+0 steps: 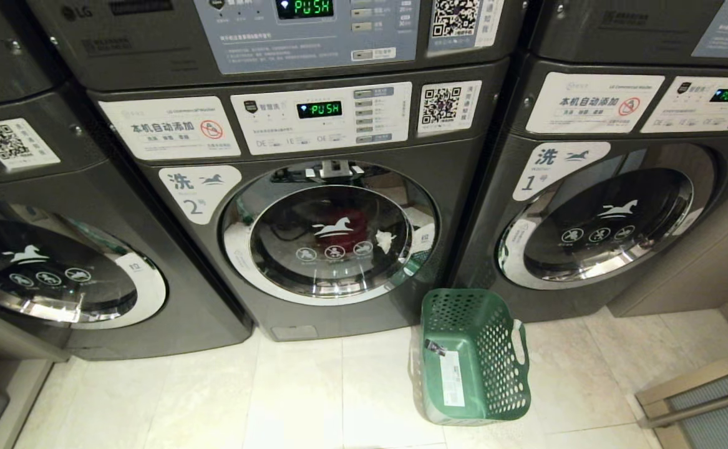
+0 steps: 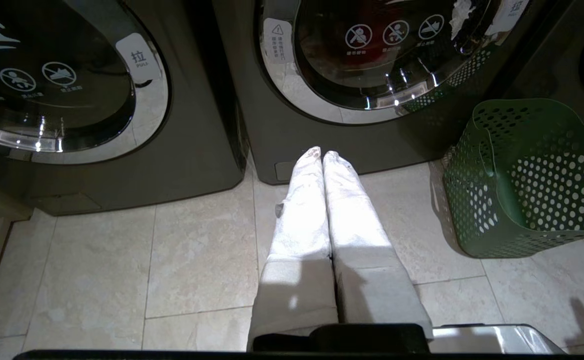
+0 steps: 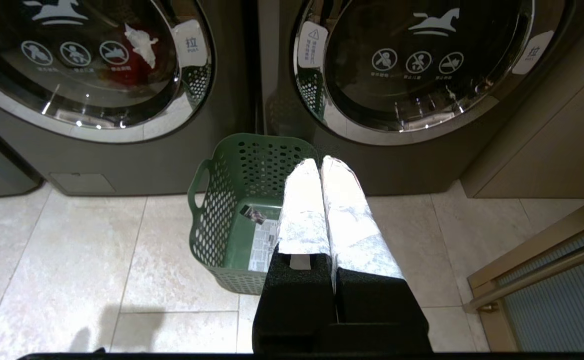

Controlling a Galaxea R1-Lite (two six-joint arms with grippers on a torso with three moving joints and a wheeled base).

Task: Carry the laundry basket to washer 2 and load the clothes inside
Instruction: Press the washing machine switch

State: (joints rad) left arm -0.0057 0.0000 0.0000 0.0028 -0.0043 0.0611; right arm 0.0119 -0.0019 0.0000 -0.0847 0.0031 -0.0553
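Now the small dark-green perforated plastic laundry basket [image 1: 475,355] is sitting on the floor, right of washer 2 [image 1: 332,231]; light and stiff, best gripped by its loop handles. Both the left gripper [image 2: 322,155] and right gripper [image 3: 319,162] are hanging with fingers pressed together.

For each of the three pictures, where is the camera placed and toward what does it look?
Head view: high on the robot, looking down at washer 2 and the laundry basket; no arm shows.
Left wrist view: behind the shut left end effector, facing washer 2's base.
Right wrist view: behind the shut right end effector, above the basket.
All three share washer 2's door and the basket.
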